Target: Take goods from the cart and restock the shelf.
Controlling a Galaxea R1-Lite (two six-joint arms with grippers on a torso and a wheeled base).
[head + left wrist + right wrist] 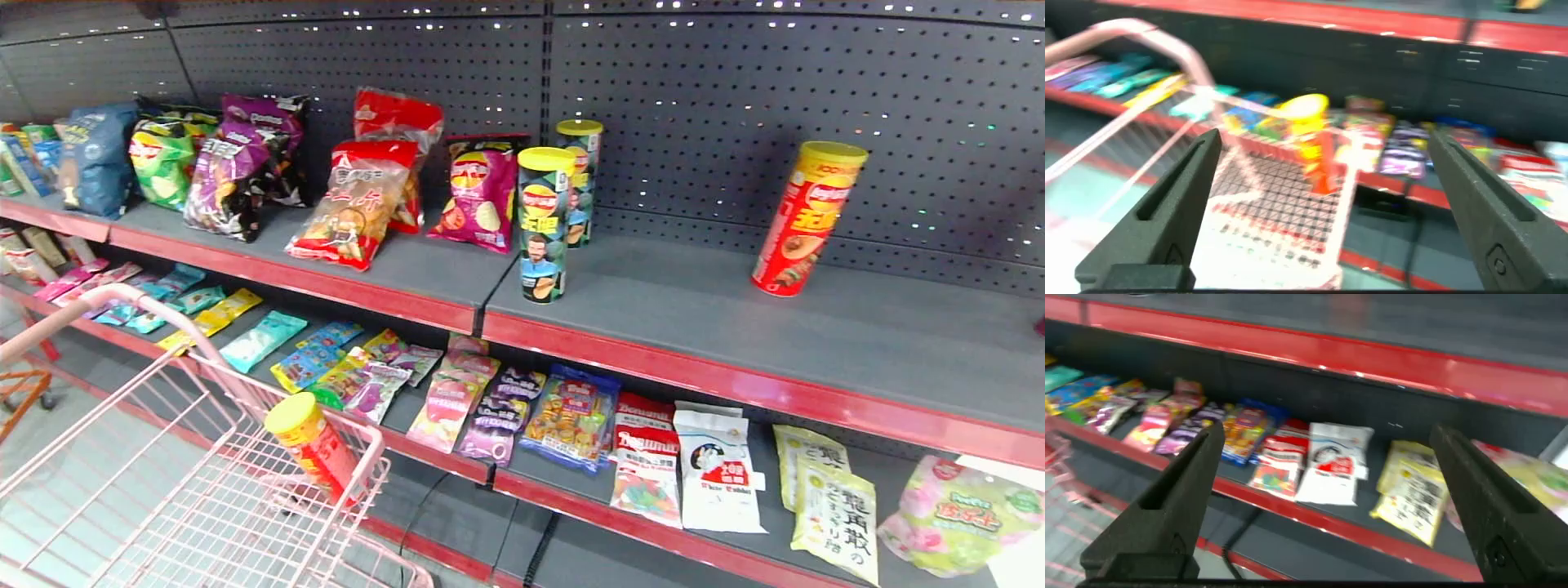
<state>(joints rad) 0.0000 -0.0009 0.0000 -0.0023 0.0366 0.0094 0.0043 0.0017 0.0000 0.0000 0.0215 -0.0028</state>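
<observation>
1. While the can (314, 445) leans in a corner of the cart (57, 322), the left pincer (1324, 139) gapes wide, empty (right pincer (1327, 433) likewise).
2. Risk: a careless reach could clip the cart and topple the can.

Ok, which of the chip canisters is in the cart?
The red canister with the yellow lid, leaning in the pink cart's far corner. The other red canister and the two dark-labelled canisters stand on the upper shelf.

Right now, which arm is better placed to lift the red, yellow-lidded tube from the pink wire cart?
Left, likely: the open left gripper faces the red tube in the pink cart; the right gripper faces shelf packets.
</observation>
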